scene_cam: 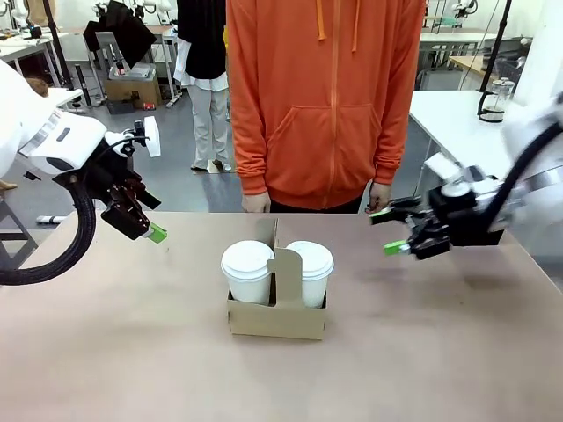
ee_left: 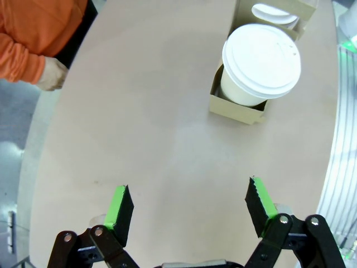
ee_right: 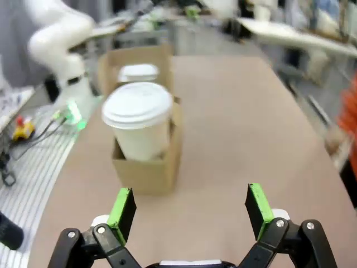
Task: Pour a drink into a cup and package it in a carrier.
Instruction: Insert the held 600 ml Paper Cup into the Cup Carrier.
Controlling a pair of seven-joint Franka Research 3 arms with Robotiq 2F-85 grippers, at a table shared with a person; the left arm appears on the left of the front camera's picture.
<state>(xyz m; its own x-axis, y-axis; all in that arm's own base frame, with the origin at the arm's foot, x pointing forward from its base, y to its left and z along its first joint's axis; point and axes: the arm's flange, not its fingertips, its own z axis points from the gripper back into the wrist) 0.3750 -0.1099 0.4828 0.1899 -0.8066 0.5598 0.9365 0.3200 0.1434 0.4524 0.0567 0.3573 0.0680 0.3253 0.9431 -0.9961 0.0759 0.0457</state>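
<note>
On the counter [scene_cam: 106,352]: we see the brown carrier [scene_cam: 276,318] holding two lidded white cups.
Left of carrier: left hand [scene_cam: 145,224] released.
Right of carrier: right hand [scene_cam: 387,231] released, bare counter between.

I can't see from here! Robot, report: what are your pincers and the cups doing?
Left pincer open, empty. Right pincer open, empty. Two lidded cups sit in the carrier. Nothing in the way.

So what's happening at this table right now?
Two lidded white cups sit in a brown cardboard carrier in the middle of the table. Neither robot arm is holding anything: the left claw and the right claw both hang open above the table, off to either side of the carrier. A person in an orange hoodie stands at the far edge, hands down.
</note>
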